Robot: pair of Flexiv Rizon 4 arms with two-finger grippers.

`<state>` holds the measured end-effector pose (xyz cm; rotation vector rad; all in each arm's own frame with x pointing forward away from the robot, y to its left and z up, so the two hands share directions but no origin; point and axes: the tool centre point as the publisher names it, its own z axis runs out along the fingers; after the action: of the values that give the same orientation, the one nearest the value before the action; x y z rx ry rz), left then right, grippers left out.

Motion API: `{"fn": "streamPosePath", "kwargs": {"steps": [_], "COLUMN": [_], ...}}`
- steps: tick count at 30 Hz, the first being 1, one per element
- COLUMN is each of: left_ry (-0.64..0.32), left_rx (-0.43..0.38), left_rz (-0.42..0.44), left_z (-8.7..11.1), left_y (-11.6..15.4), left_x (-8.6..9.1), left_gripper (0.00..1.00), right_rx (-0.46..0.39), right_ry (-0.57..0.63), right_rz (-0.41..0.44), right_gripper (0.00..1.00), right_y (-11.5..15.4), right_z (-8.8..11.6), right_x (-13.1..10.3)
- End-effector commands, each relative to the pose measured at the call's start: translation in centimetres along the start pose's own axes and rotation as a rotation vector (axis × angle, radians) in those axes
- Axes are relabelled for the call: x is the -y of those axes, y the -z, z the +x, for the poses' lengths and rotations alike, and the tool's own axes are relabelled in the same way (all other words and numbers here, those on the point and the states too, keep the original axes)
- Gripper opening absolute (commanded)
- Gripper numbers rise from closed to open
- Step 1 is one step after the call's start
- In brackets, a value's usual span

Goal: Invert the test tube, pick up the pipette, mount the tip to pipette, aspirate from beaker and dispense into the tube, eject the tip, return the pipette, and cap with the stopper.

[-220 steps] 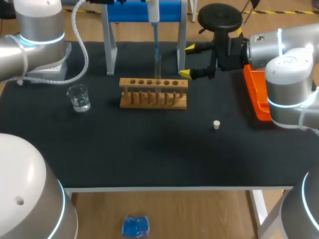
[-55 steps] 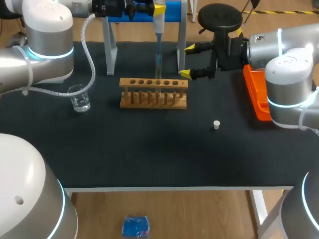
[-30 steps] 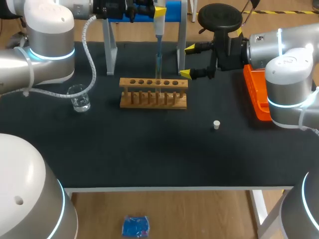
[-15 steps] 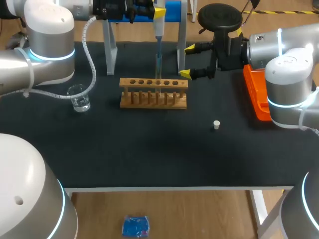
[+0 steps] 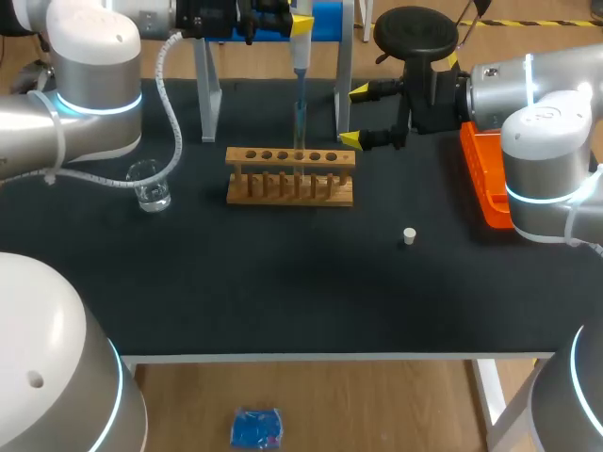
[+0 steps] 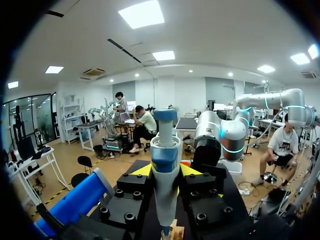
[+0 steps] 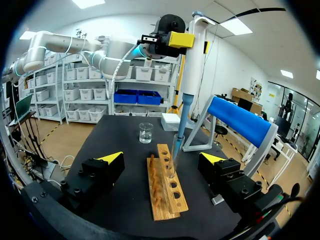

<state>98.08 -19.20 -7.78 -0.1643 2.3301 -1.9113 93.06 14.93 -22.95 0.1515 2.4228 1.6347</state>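
Observation:
My left gripper [image 5: 283, 17] is shut on the white and blue pipette [image 5: 300, 45] at the back of the table, high above the wooden rack [image 5: 290, 175]. The pipette's blue tip [image 5: 301, 99] points down into the mouth of the upright test tube [image 5: 300, 132] in the rack. In the left wrist view the pipette [image 6: 164, 180] stands between the fingers of my left gripper [image 6: 165, 172]. My right gripper [image 5: 354, 115] hangs open just right of the rack, nothing between its fingers. The glass beaker [image 5: 149, 185] stands to the rack's left. A small white stopper [image 5: 409, 235] lies to the front right.
An orange tip box [image 5: 483, 177] sits at the table's right edge under my right arm. The blue-topped pipette stand [image 5: 325, 19] rises behind the rack. From the right wrist, the rack [image 7: 165, 187], tube [image 7: 175, 155] and beaker [image 7: 146, 133] lie ahead of the right gripper [image 7: 161, 158].
Since the earliest frame my left arm has moved a little, lowering its gripper at the back with the pipette. Over the last second nothing has visibly moved.

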Motion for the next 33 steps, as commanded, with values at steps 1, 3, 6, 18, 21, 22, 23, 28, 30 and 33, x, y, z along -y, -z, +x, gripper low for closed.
{"fn": "streamPosePath", "kwargs": {"steps": [1, 3, 6, 18, 21, 22, 23, 28, 30, 33], "left_ry": [-0.001, -0.001, -0.001, -0.001, -0.001, -0.001, -0.001, -0.001, -0.001, -0.001], "left_rx": [0.0, 0.0, 0.0, 0.0, 0.0, 0.0, 0.0, 0.0, 0.0, 0.0], "left_rz": [0.002, 0.002, 0.002, 0.002, 0.002, 0.002, 0.002, 0.002, 0.002, 0.002], "left_z": [-0.1, -0.1, -0.1, -0.1, -0.1, -0.1, -0.1, -0.1, -0.1, -0.1], "left_y": [-0.1, -0.1, -0.1, -0.1, -0.1, -0.1, -0.1, -0.1, -0.1, -0.1], "left_x": [0.0, 0.0, 0.0, 0.0, 0.0, 0.0, 0.0, 0.0, 0.0, 0.0], "left_gripper": [0.0, 0.0, 0.0, 0.0, 0.0, 0.0, 0.0, 0.0, 0.0, 0.0], "right_rx": [0.0, 0.0, 0.0, 0.025, 0.055, 0.063, 0.071, 0.108, 0.118, 0.14], "right_ry": [0.001, 0.001, 0.001, 0.003, 0.003, -0.001, -0.002, -0.03, -0.049, -0.087], "right_rz": [-0.002, -0.002, -0.002, 0.009, 0.016, 0.026, 0.029, 0.059, 0.075, 0.119], "right_gripper": [1.0, 1.0, 1.0, 1.0, 1.0, 1.0, 1.0, 1.0, 1.0, 1.0], "right_y": [0.0, 0.0, 0.0, 0.9, 2.8, 3.5, 4.1, 7.5, 8.6, 9.7], "right_z": [0.0, 0.0, 0.0, 0.1, 0.1, 0.1, 0.1, 0.0, -0.1, -0.3], "right_x": [0.1, 0.1, 0.1, -0.7, -1.9, -2.3, -2.7, -5.0, -6.1, -7.6]}}
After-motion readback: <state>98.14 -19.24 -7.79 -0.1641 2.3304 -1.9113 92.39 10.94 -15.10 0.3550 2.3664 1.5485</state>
